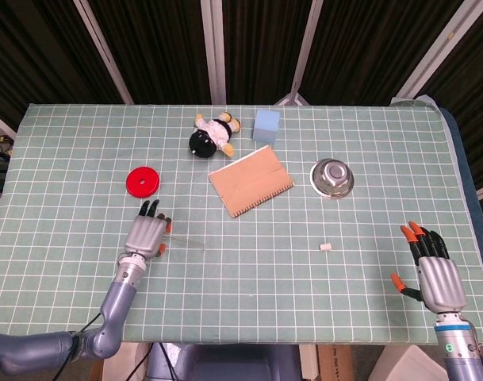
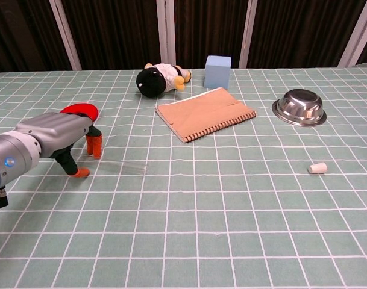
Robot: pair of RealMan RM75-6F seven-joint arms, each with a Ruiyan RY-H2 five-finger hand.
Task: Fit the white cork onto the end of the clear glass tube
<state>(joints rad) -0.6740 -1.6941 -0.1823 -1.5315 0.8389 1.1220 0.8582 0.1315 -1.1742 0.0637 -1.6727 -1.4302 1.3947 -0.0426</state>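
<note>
Your left hand (image 2: 62, 135) arches over the tube (image 2: 120, 165), fingers spread, gripping nothing. Thin, slick glass likely rolls; pinch it mid-length, gently. Right hand (image 1: 435, 274) rests open, empty.

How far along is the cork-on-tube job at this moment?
Nothing is finished yet. The white cork lies alone on the mat near the steel bowl, far from the glass tube. In hand: the left hand is over the tube's left end, fingertips down on either side of it, but a grip is not clear. The right hand rests open at the table's edge. Left: lifting the tube, fetching the cork, fitting it.
</note>
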